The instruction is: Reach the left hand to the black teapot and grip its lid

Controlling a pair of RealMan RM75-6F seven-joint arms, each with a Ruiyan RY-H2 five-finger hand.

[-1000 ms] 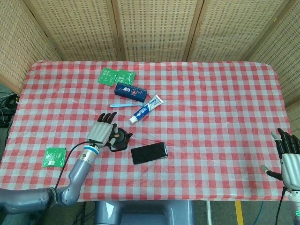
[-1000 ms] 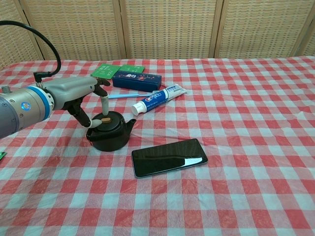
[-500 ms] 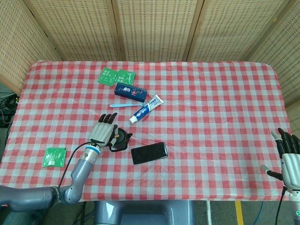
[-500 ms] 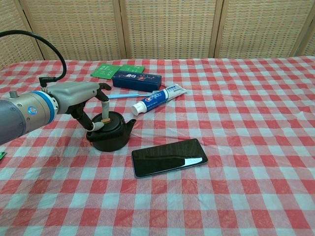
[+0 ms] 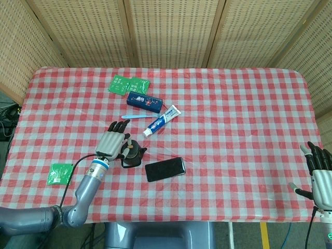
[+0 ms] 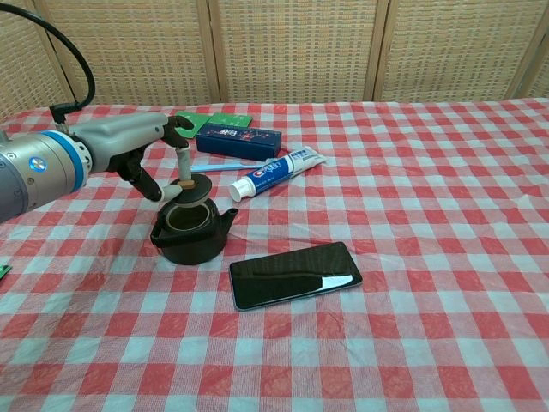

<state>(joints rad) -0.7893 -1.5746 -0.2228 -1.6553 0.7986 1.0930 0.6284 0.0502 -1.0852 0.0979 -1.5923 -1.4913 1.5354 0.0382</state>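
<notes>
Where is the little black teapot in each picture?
Head view: teapot lower left of middle, just right of the left hand.
Chest view: teapot left of middle, lid lifted above it.
Shared landmark: the phone lies just right of it.

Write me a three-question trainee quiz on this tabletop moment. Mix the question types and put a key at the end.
1. True or false: the lid sits seated on the black teapot.
2. Which hand holds the lid? A) left hand B) right hand C) neither
3. Fill in: the object lying just right of the teapot, screen up, is a ____.

Key
1. False. In the chest view the lid is raised above the teapot's open mouth.
2. A. The left hand pinches the lid by its knob; the right hand stays at the table's right edge, fingers apart, holding nothing.
3. Smartphone.
</notes>
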